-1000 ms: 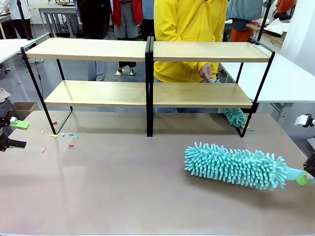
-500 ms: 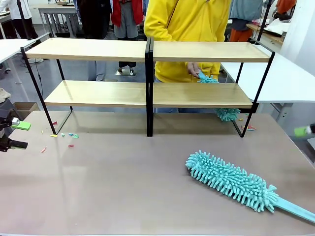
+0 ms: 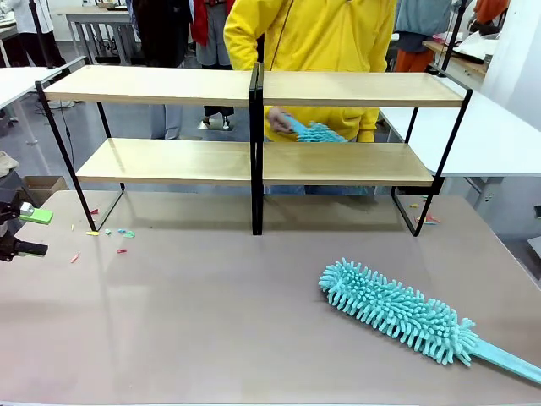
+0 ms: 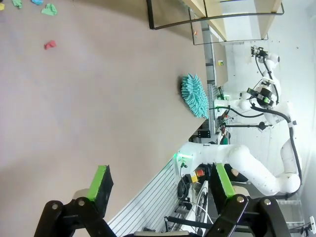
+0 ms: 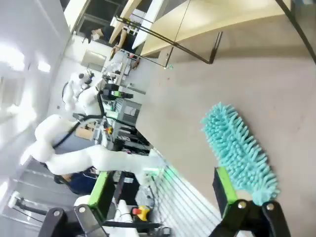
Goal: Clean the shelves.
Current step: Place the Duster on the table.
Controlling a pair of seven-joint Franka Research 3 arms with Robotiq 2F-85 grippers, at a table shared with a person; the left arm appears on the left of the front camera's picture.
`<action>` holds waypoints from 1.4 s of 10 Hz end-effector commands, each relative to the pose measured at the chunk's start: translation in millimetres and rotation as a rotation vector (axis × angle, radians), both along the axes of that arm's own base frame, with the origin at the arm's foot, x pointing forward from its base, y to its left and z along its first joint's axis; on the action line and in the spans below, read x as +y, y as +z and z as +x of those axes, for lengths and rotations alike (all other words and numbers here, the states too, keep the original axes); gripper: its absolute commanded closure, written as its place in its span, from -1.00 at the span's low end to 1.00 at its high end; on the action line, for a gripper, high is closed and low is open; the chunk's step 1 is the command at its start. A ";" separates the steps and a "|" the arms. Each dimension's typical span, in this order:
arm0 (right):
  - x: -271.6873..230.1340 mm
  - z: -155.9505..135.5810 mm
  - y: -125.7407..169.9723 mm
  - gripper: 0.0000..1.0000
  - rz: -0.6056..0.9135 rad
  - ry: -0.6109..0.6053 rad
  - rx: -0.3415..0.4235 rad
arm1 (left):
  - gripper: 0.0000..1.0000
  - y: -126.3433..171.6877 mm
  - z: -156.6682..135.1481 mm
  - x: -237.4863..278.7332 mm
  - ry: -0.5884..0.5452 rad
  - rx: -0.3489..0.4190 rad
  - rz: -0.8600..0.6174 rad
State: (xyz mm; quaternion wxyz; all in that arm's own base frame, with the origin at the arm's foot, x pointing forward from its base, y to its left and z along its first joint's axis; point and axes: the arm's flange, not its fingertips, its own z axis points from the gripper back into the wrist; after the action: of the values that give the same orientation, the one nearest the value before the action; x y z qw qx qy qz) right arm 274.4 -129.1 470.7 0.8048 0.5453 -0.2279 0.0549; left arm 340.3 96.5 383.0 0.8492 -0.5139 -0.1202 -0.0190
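The shelves stand across the far half of the table, two light-wood tiers in a black frame. A person in a yellow top behind them holds a small teal duster over the lower board, right of the central post. A large teal duster lies flat on the table at the front right, its handle pointing to the right corner. My left gripper hangs open at the table's left edge. In the right wrist view my right gripper is open and holds nothing, with the duster lying just beyond its right finger.
Small coloured scraps lie on the table by the rack's left foot, and a few more by its right foot. White tables stand on either side of the rack. The left wrist view shows the duster far off across bare tabletop.
My right gripper opened, let go of the large duster's handle and drew off to the right. The duster dropped flat. The person's small duster moved left along the lower shelf.
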 end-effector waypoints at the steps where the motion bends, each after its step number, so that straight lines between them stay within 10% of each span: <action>1: 3.6 11.0 -10.8 -1.00 -0.029 0.018 -0.045 | -1.00 -1.0 -1.5 -2.1 -0.002 -0.032 -0.024; 14: 3.6 11.0 -10.8 -1.00 -0.029 0.018 -0.045 | -1.00 -1.0 -1.5 -2.1 -0.002 -0.032 -0.024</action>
State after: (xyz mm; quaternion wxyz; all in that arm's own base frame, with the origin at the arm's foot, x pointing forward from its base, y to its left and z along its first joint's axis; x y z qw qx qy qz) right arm 282.1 -125.2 458.7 0.8100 0.5355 -0.2263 0.0769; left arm 339.9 97.0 382.9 0.8487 -0.5145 -0.1208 -0.0199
